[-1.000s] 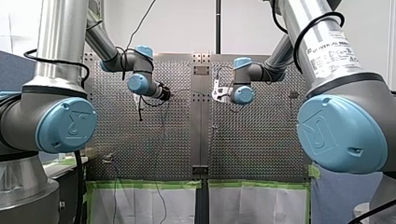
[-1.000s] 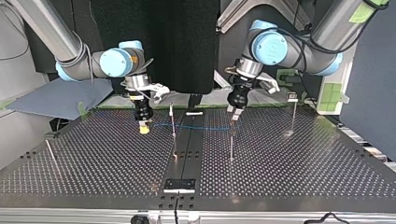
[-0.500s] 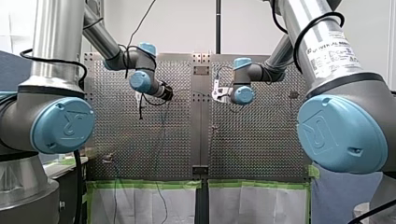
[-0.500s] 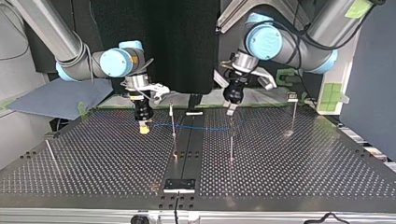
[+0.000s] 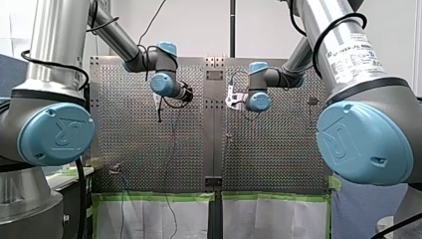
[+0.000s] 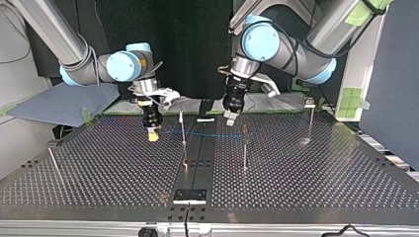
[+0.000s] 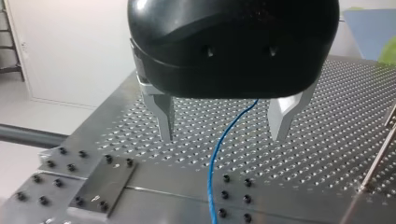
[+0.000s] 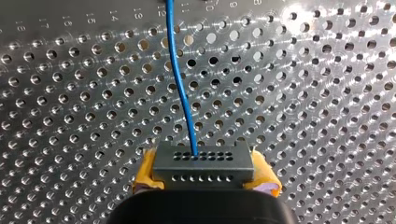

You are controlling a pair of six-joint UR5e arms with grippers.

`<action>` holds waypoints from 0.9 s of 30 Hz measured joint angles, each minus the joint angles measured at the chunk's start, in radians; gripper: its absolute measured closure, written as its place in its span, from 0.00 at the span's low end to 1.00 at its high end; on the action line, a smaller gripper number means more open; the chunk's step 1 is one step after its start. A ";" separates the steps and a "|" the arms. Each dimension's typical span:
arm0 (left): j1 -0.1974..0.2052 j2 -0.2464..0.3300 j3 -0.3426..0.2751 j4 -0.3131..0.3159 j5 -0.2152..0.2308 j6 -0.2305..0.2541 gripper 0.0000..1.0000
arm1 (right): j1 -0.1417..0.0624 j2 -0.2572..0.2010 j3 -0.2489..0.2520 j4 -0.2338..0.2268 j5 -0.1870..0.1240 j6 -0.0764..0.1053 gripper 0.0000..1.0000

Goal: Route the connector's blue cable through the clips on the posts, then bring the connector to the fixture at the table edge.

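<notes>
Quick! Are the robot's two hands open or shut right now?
Left gripper: open around the thin blue cable, not gripping it.
Right gripper: shut on the grey rectangular connector.

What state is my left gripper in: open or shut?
Open. The left gripper's metal fingers stand apart in its wrist view; the blue cable runs between them, touching neither.

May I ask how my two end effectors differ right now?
My left end effector is open and empty; my right end effector is shut on the connector. The left has metal fingers, the right yellow pads. Both face the blue cable and perforated table.
</notes>
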 joint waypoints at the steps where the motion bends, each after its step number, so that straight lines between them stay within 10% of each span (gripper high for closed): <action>1: -0.008 -0.008 0.008 -0.006 -0.008 0.005 0.00 | 0.001 0.000 0.000 0.001 0.000 0.000 1.00; 12: -0.095 -0.088 0.100 0.032 -0.100 0.038 0.00 | 0.003 0.002 0.000 0.002 0.000 0.000 1.00; 27: -0.107 -0.192 0.177 0.018 -0.243 0.085 0.00 | 0.004 0.003 0.000 0.011 0.000 0.000 1.00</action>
